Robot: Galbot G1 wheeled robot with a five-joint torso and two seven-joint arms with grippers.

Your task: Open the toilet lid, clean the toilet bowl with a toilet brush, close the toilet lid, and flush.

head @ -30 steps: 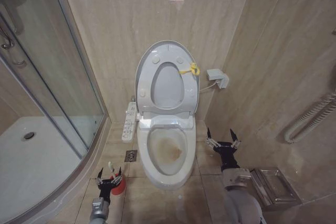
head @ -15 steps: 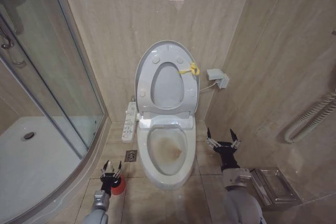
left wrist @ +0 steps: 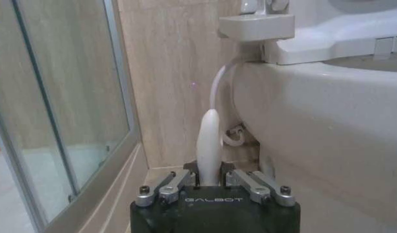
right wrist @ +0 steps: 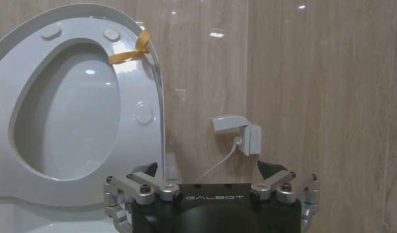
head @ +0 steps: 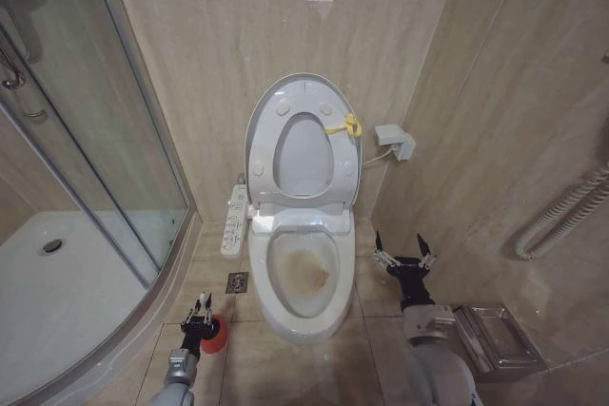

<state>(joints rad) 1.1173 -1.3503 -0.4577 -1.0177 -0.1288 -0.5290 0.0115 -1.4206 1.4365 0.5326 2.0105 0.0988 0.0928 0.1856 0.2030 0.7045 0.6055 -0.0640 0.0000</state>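
One brush (left wrist: 209,141), handle clamped upright in left gripper (left wrist: 211,180); lift straight from red holder (head: 215,338). Lid (head: 297,92) up. Right gripper (head: 403,256) spread, idle beside bowl (head: 303,311).

Glass shower door (head: 67,130), white shower tray (head: 57,301), floor drain (head: 237,282), metal tray (head: 498,338), wall socket (head: 395,142)

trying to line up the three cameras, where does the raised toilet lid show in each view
Head view: the toilet lid stands upright against the back wall, centre of the picture, above the toilet bowl.
Left wrist view: I cannot make out the lid; the bowl's outer wall shows beside the left gripper.
Right wrist view: the lid stands upright, beyond the right gripper.
Shared landmark: the white wall box beside the lid.
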